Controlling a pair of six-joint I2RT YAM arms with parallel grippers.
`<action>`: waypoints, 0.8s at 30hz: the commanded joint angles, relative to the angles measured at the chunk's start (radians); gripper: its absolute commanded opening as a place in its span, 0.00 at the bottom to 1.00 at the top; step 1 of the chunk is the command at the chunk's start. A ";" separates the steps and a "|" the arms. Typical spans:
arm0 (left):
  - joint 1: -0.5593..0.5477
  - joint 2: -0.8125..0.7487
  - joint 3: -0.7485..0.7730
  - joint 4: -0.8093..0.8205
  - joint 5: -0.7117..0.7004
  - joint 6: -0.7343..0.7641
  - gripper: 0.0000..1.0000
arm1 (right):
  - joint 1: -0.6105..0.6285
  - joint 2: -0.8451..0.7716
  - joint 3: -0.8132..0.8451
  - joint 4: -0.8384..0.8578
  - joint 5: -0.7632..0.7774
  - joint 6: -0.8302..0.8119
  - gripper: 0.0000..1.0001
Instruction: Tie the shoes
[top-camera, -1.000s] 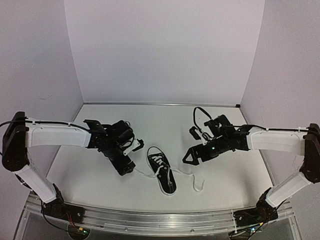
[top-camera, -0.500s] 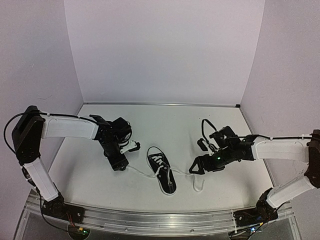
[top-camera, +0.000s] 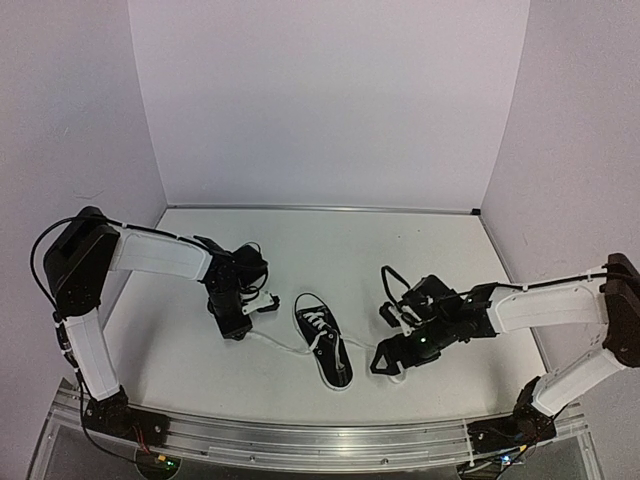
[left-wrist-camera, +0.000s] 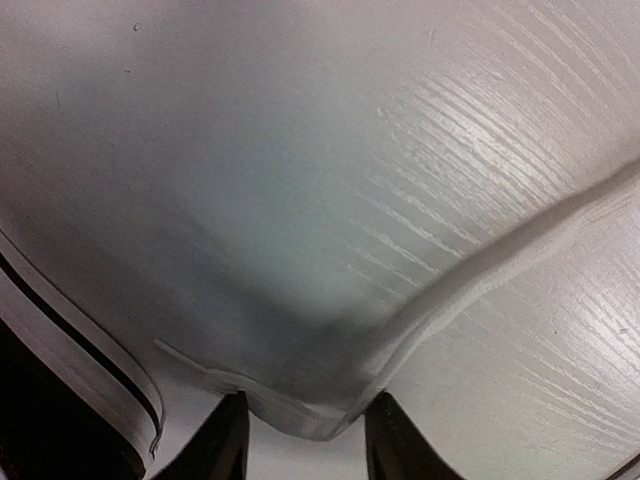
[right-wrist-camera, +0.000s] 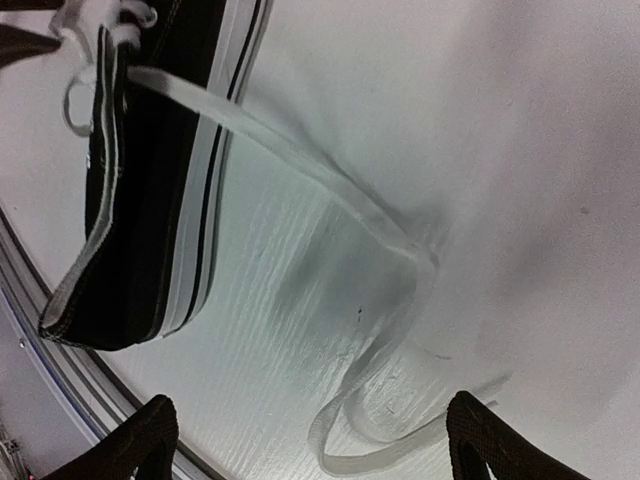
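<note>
Compared with a second ago, both arms have dropped right down to the desk (top-camera: 330, 250). The left gripper (top-camera: 238, 328) was hanging above it with its jaws wide. Now it sits low just left of the shoe (top-camera: 323, 340) with the jaws pulled in a lot, and the left lace (left-wrist-camera: 500, 260) is bunched up between the fingertips (left-wrist-camera: 232, 440). There's still a gap between them, so honestly I can't tell if it's pinching the lace or just sitting around it. The right gripper (top-camera: 383, 362) has swung in from further back and is now close to the shoe's right side. It's spread wide with nothing in it, and the loose loop of the right lace (right-wrist-camera: 300, 165) lies flat on the desk between its fingers. The shoe itself hasn't budged: it's on its sole near the front middle of the desk, heel towards the metal rail (top-camera: 300, 435), with a lace trailing out each side. From above, each gripper hides the end of its own lace.
</note>
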 joint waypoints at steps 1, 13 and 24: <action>0.004 0.005 0.018 -0.004 0.011 -0.003 0.25 | 0.043 0.025 0.014 0.000 0.072 0.043 0.86; 0.004 -0.116 0.019 0.047 0.106 -0.072 0.00 | 0.061 0.008 -0.048 -0.018 0.085 0.063 0.63; 0.005 -0.383 -0.050 0.189 0.107 -0.223 0.00 | 0.085 0.051 -0.043 -0.019 0.087 0.057 0.20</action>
